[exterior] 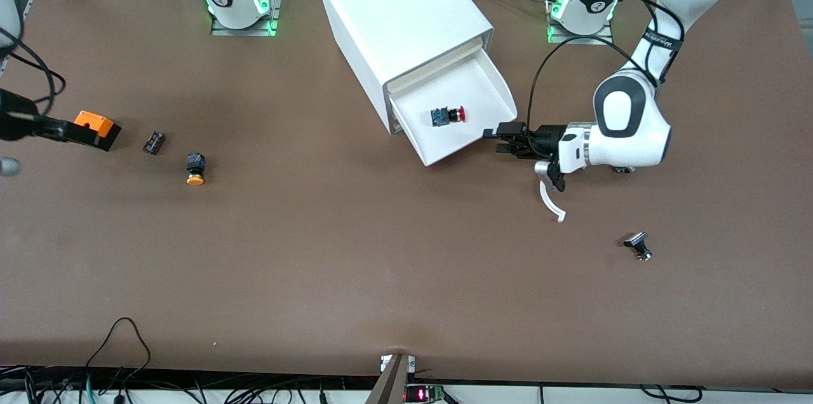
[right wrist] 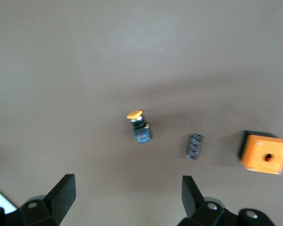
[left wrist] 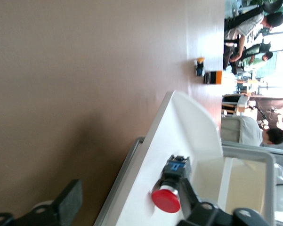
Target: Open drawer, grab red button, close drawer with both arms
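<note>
the drawer (exterior: 473,113) stands pulled out of the white cabinet (exterior: 394,16), its sloped lip toward the left arm's end of the counter (exterior: 356,264). the button (exterior: 448,115) lies on its side on the drawer floor, red cap pointing at the lip, blue-and-black body toward the cabinet.

the left claw (exterior: 495,141) is just off the drawer's lip, above the counter, fingers spread and holding nothing. in the left wrist view the left claw (left wrist: 132,207) frames the drawer wall (left wrist: 179,122) and the button (left wrist: 172,186) sits close to one finger (left wrist: 68,202), not touched.

the right claw is released too; in the right wrist view the right claw (right wrist: 127,197) hangs over the counter near the orange-capped button (right wrist: 139,126), a small black part (right wrist: 194,146) and an orange box (right wrist: 265,153), its finger (right wrist: 61,195) clear of all three. this arm is moving.

the only writing is black lettering on a band round the left arm (exterior: 660,42), too small to read. another small black-and-metal part (exterior: 638,245) lies toward the left arm's end, nearer the front camera than the drawer.
</note>
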Controlling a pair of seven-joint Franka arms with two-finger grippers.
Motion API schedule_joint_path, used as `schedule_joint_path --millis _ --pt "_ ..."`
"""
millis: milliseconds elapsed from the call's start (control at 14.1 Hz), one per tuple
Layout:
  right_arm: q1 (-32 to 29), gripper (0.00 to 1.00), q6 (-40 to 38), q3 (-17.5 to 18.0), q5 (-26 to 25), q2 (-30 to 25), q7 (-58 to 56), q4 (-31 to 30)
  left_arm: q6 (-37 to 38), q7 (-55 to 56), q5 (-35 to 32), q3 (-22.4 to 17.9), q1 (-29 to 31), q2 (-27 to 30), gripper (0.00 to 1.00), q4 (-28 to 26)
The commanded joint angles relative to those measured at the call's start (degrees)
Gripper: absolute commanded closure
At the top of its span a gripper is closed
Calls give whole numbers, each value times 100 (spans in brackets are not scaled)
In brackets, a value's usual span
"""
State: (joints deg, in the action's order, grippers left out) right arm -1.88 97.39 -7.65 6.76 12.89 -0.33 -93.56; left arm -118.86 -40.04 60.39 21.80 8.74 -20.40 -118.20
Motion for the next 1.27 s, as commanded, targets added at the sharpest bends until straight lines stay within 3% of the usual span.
schedule_joint_path --millis 0,212,425,637,921,1204 --pt "73 0 -27 18 63 178 -11 119 -128 -12 34 -9 513 807 0 -115" --pt "152 0 8 18 -184 293 -81 110 -374 14 -27 -26 558 1379 0 -142" --pt "434 0 288 18 -411 424 -20 92 -322 67 -1463 -201 681 1828 0 -2" --pt "451 0 482 27 -421 600 -28 75 554 102 -2845 -588 690 1987 0 726" --pt "733 0 1193 27 -325 811 -2 -328 1951 1179 -4743 -624 611 2031 0 1982" --pt "742 0 1826 27 -325 689 -98 -1022 2831 2316 -6044 -580 366 2154 0 2109"
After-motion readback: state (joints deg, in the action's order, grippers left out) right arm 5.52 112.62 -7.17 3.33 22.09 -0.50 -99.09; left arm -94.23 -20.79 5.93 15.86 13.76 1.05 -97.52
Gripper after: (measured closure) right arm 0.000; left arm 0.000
